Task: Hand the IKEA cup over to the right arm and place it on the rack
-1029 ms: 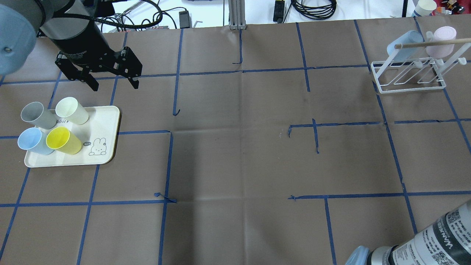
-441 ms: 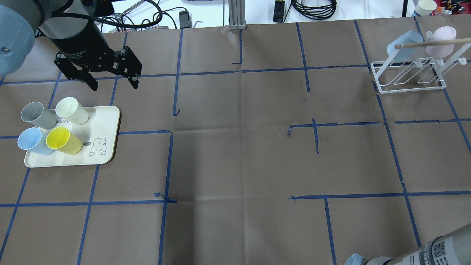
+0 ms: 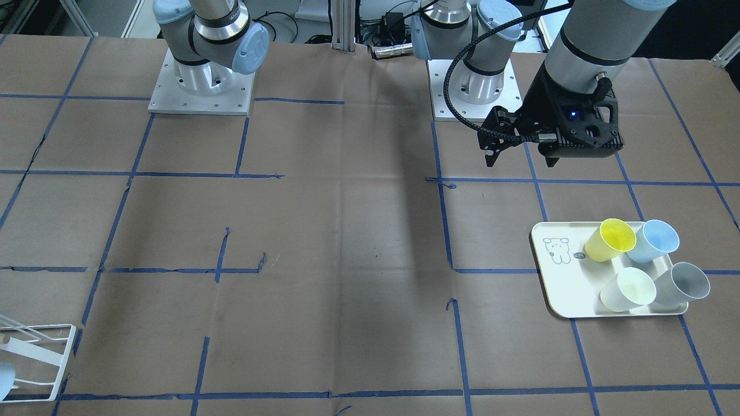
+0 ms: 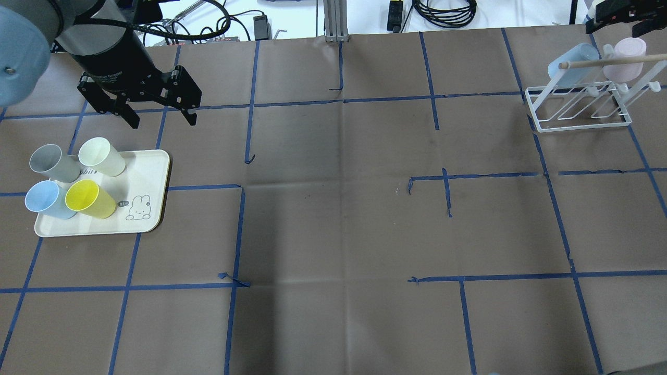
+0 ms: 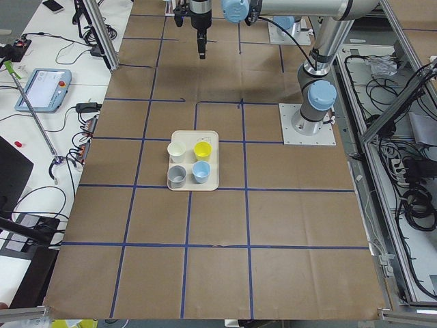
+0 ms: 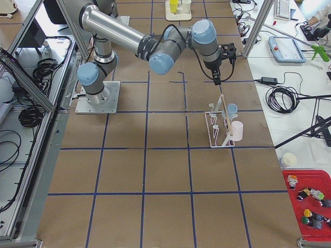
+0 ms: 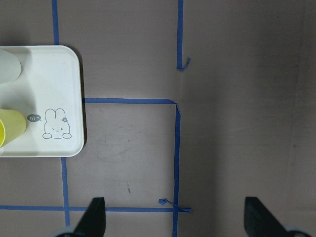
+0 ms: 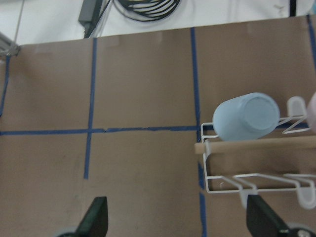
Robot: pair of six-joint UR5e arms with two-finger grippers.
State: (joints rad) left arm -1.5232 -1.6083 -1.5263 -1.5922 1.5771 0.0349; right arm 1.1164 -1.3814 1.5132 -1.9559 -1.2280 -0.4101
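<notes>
Your left gripper [image 4: 163, 121] hangs with its jaws spread and empty, just past the right side of the tray [image 4: 151, 172], which lies by the left edge of the tabletop. The four IKEA cups [image 4: 89, 199] stand mouth-up, crowded on the tray's left half. The yellow cup [image 4: 101, 156] is closest to the jaws and looks like the easiest pick.

Draw the gripper to the left until it is centred over that cup. Turn the jaws so neither finger drops onto the blue cup [image 4: 47, 161] just beside it, then come straight down. Grip near the rim, so the lower body stays free for the other arm.

The right gripper [image 6: 217, 76] is moving above the rack [image 4: 583, 126] in the far right corner, jaws spread. Plan the handover over the middle of the tabletop.
</notes>
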